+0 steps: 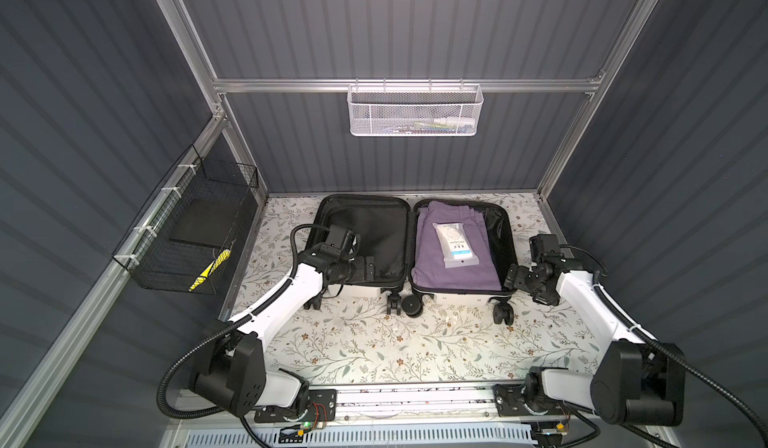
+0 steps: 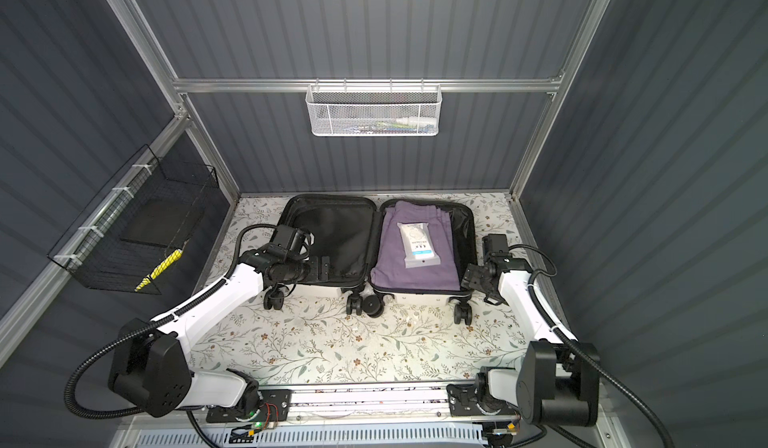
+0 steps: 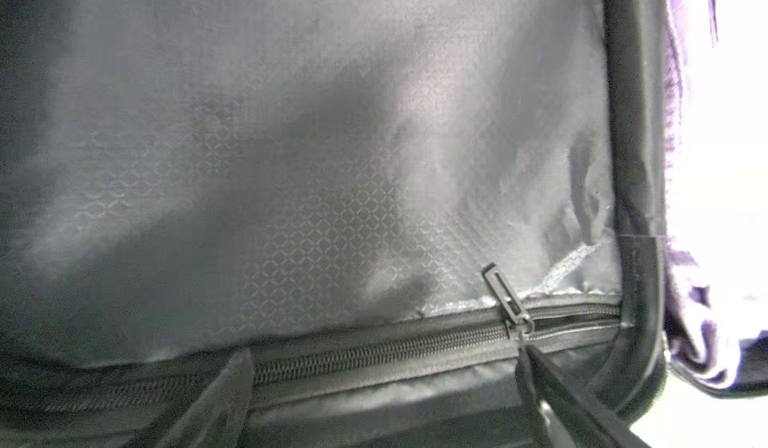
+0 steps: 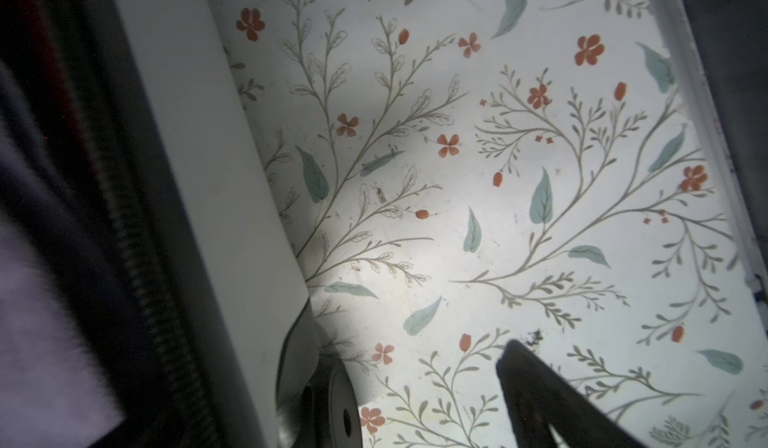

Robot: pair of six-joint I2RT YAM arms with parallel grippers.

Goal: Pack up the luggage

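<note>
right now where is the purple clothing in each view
In a top view: purple clothing fills the luggage's right half.
In a top view: same spot.
Left wrist: purple strip beyond the black rim.
Right wrist: blurred lilac patch beyond the rim.
Shared landmark: that black rim.

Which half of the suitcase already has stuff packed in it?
The suitcase half by the right gripper: it holds purple clothing with a white wipes pack on top. The other half shows only black lining.
</note>
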